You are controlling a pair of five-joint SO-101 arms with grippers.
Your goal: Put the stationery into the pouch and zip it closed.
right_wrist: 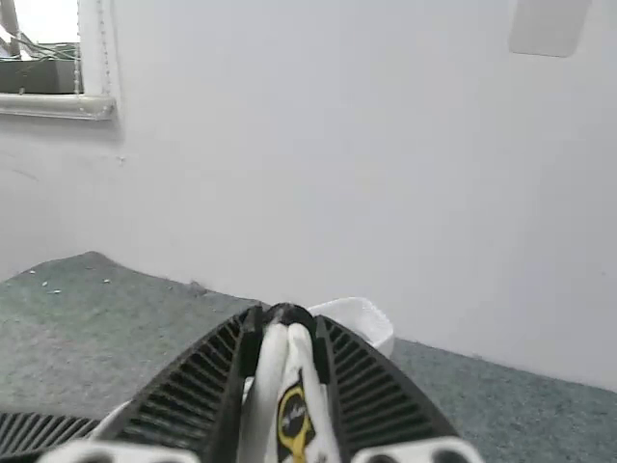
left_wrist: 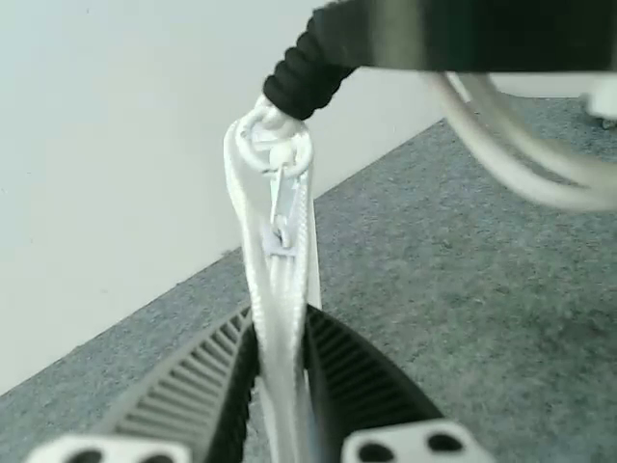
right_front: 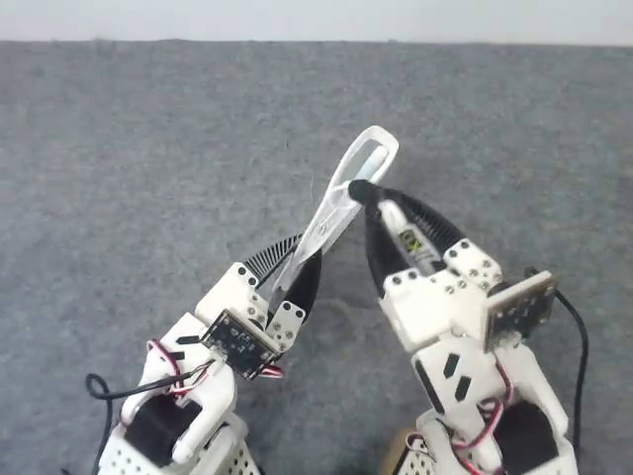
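A white pouch (right_front: 341, 198) is held up off the grey mat, seen edge-on and tilted. Its zipper pull (left_wrist: 281, 204) hangs near the upper end. My left gripper (right_front: 304, 257) is shut on the pouch's lower edge, its ridged fingers (left_wrist: 202, 386) pressing both sides. My right gripper (right_front: 359, 190) is shut on a white looped cord (right_front: 408, 236) with a yellow and black label (right_wrist: 292, 421). Its black fingertips (left_wrist: 304, 75) touch the pouch's upper end, with the pouch's rounded end (right_wrist: 362, 316) just beyond the right gripper (right_wrist: 282, 318). What is inside the pouch is hidden.
The grey mat (right_front: 148, 158) stretches open to the left, right and far side. A white wall (right_wrist: 337, 145) stands behind, with a window corner (right_wrist: 48, 58). A small brown thing (right_front: 399, 450) lies by the right arm's base.
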